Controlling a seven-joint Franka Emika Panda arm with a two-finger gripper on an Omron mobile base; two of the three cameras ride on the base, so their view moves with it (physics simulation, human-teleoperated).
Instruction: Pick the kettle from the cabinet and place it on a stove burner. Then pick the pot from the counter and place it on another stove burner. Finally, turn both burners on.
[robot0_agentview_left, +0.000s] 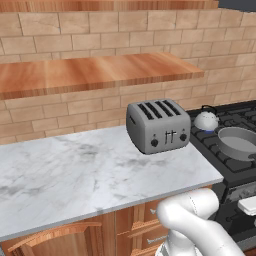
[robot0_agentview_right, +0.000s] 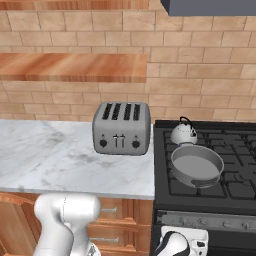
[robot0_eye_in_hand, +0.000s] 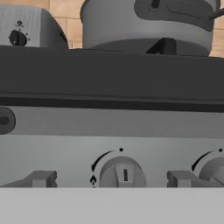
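The kettle (robot0_agentview_right: 183, 134) sits on a rear burner at the back-left of the black cooktop (robot0_agentview_right: 240, 192), upright, its thin black handle arching over the silver dome; a small blue glow shows at its base in the left base view (robot0_agentview_left: 206, 120). Just in front of it, on the front-left stove burner (robot0_agentview_right: 180, 187), rests the pot (robot0_agentview_right: 197, 164), a shallow grey round vessel, its rim close to the kettle but whether the two touch cannot be told. In the left base view the pot (robot0_agentview_left: 239, 142) lies near the right edge of the frame, partly cut off. The four-slot toaster (robot0_agentview_right: 121, 128) stands on the counter (robot0_agentview_right: 45, 157) at its right end, just beside the cooktop's left edge and near the back wall. The cabinet (robot0_agentview_right: 70, 67), a reddish-brown shelf slab on the brick wall, hangs above the counter's rear edge. The gripper (robot0_eye_in_hand: 112, 179) is low in front of the stove's grey control panel, its fingers (robot0_eye_in_hand: 41, 178) spread wide apart and holding nothing, with a round control knob (robot0_eye_in_hand: 122, 174) lying between them, its pointer upright. A second knob (robot0_eye_in_hand: 214, 168) shows partly at the right of the hand view, and the pot's wall (robot0_eye_in_hand: 144, 26) looms above the cooktop's front edge there.
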